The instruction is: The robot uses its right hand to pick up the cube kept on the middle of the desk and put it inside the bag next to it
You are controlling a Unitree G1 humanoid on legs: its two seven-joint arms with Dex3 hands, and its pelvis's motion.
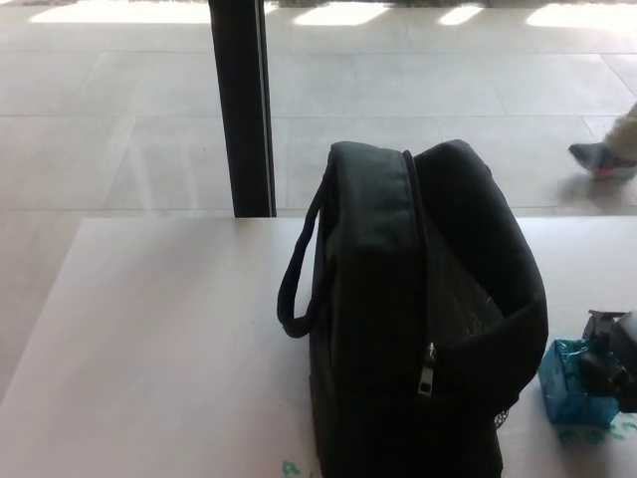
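A shiny teal cube (pixel 570 390) rests on the white desk (pixel 159 339) just right of the black bag (pixel 418 319). The bag stands upright in the middle of the desk, its zip partly undone and its top flap gaping toward the right. My right hand (pixel 612 363) enters at the right edge and its black fingers wrap the cube's right side and top. Most of the hand is cut off by the picture edge. My left hand does not show.
A dark vertical post (pixel 242 105) rises behind the desk's far edge. Beyond lies a pale tiled floor, where a person's shoe (pixel 602 157) shows at the far right. The bag's carry handle (pixel 299 269) loops out on its left side.
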